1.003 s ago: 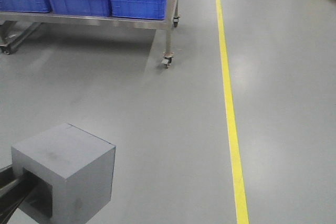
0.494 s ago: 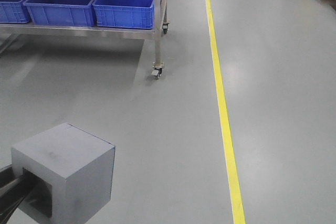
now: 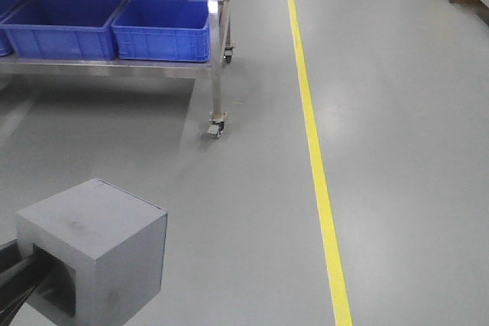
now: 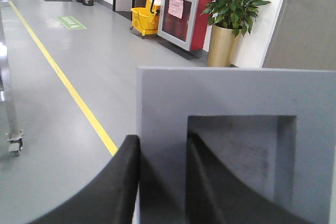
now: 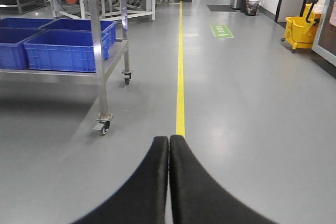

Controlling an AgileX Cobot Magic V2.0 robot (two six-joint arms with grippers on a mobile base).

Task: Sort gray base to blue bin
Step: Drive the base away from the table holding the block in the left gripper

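Matte gray base sits in the left pincer, which pinches one wall of its recess, one finger inside and one outside. From the base, the nearest blue bin lies well ahead and slightly right, on the steel cart. The right pincer is pressed together, empty.

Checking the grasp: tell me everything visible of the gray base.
The gray base is a matte gray, roughly cubic block with crisp edges and a square recess sunk into one side face; faint dark scuffs mark it. It sits at the front view's lower left, above the floor. The left gripper clamps one recess wall, one black finger inside the recess, one outside. Nothing else touches it.
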